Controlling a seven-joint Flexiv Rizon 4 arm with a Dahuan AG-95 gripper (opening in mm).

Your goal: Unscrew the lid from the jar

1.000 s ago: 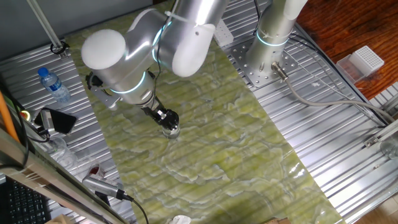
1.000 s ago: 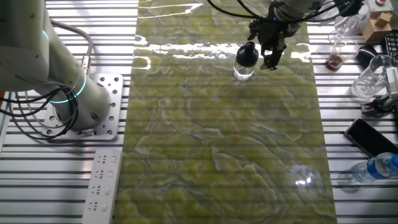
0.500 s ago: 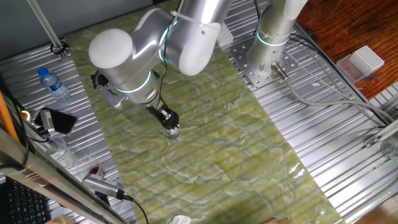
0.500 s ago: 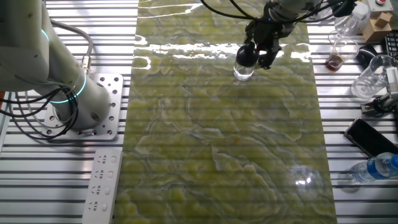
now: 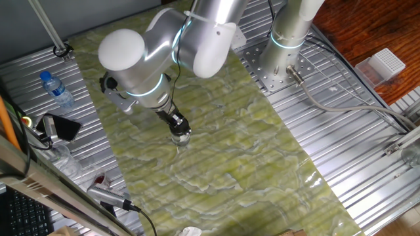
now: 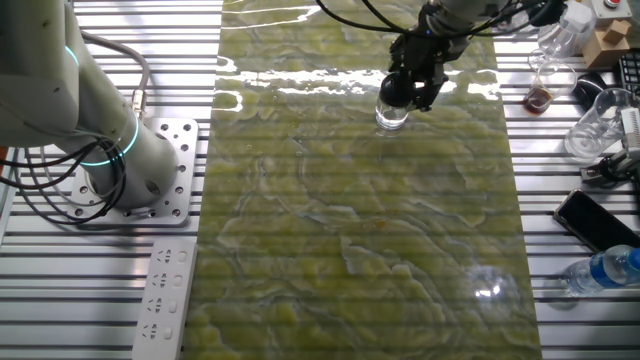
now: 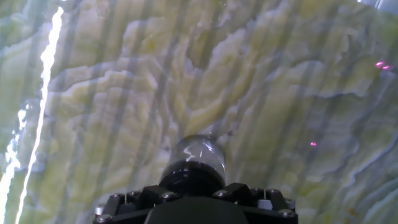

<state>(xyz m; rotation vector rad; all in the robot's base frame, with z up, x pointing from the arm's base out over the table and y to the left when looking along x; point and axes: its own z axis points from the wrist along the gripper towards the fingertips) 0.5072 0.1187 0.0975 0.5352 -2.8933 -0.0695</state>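
- Over the last second the fingers (image 6: 408, 88) shift from just beside the jar's top at its 3 o'clock side to directly over the lid (image 6: 397, 88); the wrist moves with them in both fixed views.
- The jar (image 6: 391, 115) stands upright in the same spot throughout, on the green marbled sheet of the bench (image 6: 120, 330), toward 12 o'clock of the sheet in the other fixed view.
- My reading: the approach is ending and the grasp on the lid is about to be made or is just made; no turning is evident yet, and the lid sits on the jar.
- In the hand view the lid (image 7: 194, 176) shows as a dark band below the clear glass (image 7: 198, 154), right against the hand's black body at 6 o'clock of the frame.
- Hidden: the fingertips are cut off in the hand view, and in one fixed view the wrist covers nearly all but the jar's base (image 5: 181, 138). Whether the fingers are apart or clamped on the lid, I cannot tell.
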